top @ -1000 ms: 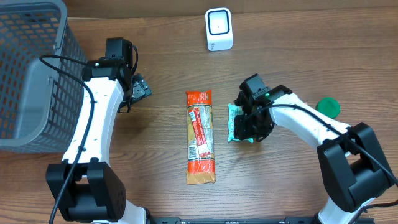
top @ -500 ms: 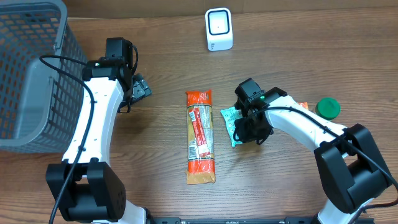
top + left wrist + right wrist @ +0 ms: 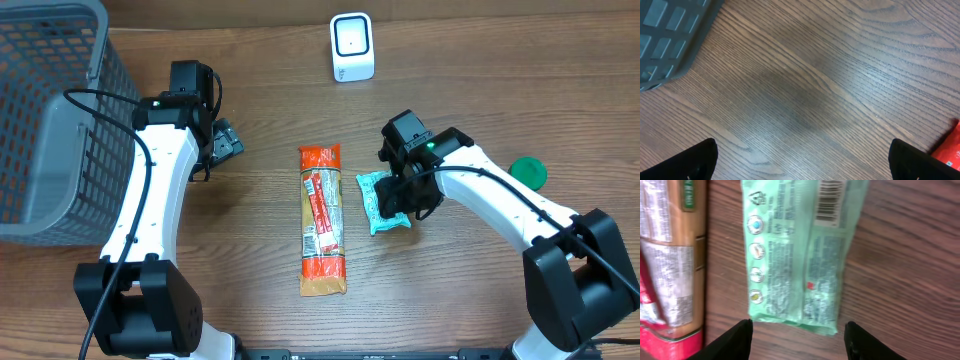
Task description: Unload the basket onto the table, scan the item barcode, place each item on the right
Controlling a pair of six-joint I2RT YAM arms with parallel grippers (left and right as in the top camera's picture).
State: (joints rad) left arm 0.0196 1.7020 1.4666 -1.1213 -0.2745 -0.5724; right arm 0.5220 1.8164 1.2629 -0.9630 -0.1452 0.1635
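Now that my right tool (image 3: 796, 341) has spread its jaws, the green packet (image 3: 795, 260) lies loose and flat on the bench (image 3: 480, 60), straighter than its slant of a moment ago. Its barcode (image 3: 832, 200) faces up, so I judge it wants regripping to reach the scanner (image 3: 352, 47) at its twelve o'clock. The long orange packet (image 3: 322, 220) lies at its nine. My left tool (image 3: 802, 160) hangs wide, empty. The barcode runs off my wrist view's top edge, and overhead my arm hides the packet's right side.
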